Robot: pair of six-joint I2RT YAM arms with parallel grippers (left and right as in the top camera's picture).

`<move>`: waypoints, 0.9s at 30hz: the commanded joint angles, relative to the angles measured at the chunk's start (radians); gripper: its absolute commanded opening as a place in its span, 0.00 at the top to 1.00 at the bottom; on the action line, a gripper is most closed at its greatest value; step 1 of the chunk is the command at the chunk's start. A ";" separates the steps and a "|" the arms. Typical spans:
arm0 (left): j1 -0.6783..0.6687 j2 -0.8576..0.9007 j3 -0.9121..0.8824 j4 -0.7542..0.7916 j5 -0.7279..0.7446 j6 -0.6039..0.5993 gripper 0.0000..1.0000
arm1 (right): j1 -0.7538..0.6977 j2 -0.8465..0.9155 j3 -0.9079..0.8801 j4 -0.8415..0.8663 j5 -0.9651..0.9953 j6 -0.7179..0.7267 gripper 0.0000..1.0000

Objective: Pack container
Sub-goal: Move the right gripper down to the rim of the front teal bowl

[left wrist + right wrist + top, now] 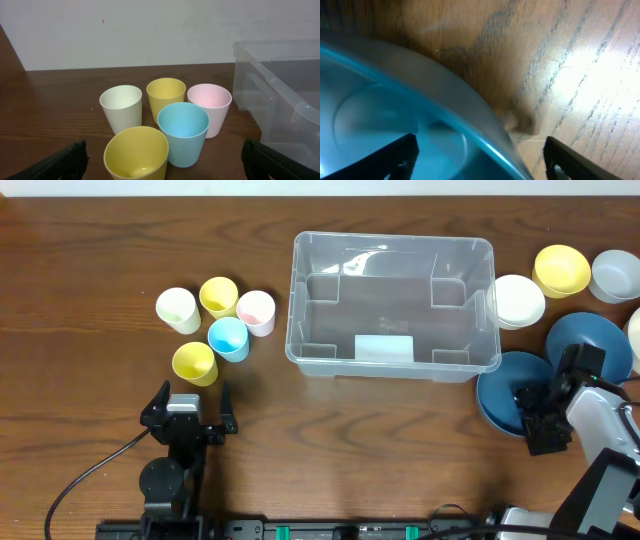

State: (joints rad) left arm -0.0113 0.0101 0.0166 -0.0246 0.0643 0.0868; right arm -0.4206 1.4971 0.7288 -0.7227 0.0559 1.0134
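Observation:
The clear plastic container [392, 302] stands at the table's middle back, empty, with a pale label on its front wall; its corner shows in the left wrist view [285, 90]. Left of it stand several cups: white [177, 309], yellow [218, 296], pink [256, 312], blue [228, 338] and a second yellow [194, 363]. My left gripper [189, 410] is open, just in front of the near yellow cup [136, 155]. My right gripper [535, 412] is open, its fingers straddling the rim of a dark blue bowl [505, 388], seen close in the right wrist view [400, 120].
At the right stand a second dark blue bowl [590, 340], a white bowl [518, 300], a yellow bowl [561, 270] and a grey bowl [615, 275]. A white wall lies behind the cups in the left wrist view.

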 commanded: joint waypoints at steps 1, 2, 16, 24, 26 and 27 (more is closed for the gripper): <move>0.004 -0.005 -0.013 -0.040 0.014 0.014 0.02 | -0.005 -0.001 -0.005 -0.005 0.006 -0.008 0.22; 0.004 -0.005 -0.013 -0.040 0.014 0.014 0.02 | -0.005 -0.004 -0.005 -0.005 0.007 -0.008 0.22; 0.004 -0.005 -0.013 -0.040 0.014 0.014 0.02 | -0.005 -0.190 0.010 -0.055 0.003 -0.068 0.42; 0.004 -0.005 -0.013 -0.040 0.014 0.014 0.02 | -0.005 -0.221 0.010 -0.074 0.004 -0.068 0.46; 0.004 -0.005 -0.013 -0.040 0.014 0.014 0.02 | -0.005 -0.221 0.010 -0.074 0.004 -0.068 0.46; 0.004 -0.005 -0.013 -0.040 0.014 0.014 0.02 | -0.005 -0.220 0.010 -0.074 0.006 -0.068 0.46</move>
State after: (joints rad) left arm -0.0113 0.0101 0.0166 -0.0246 0.0639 0.0868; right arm -0.4206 1.2835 0.7288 -0.7944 0.0559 0.9531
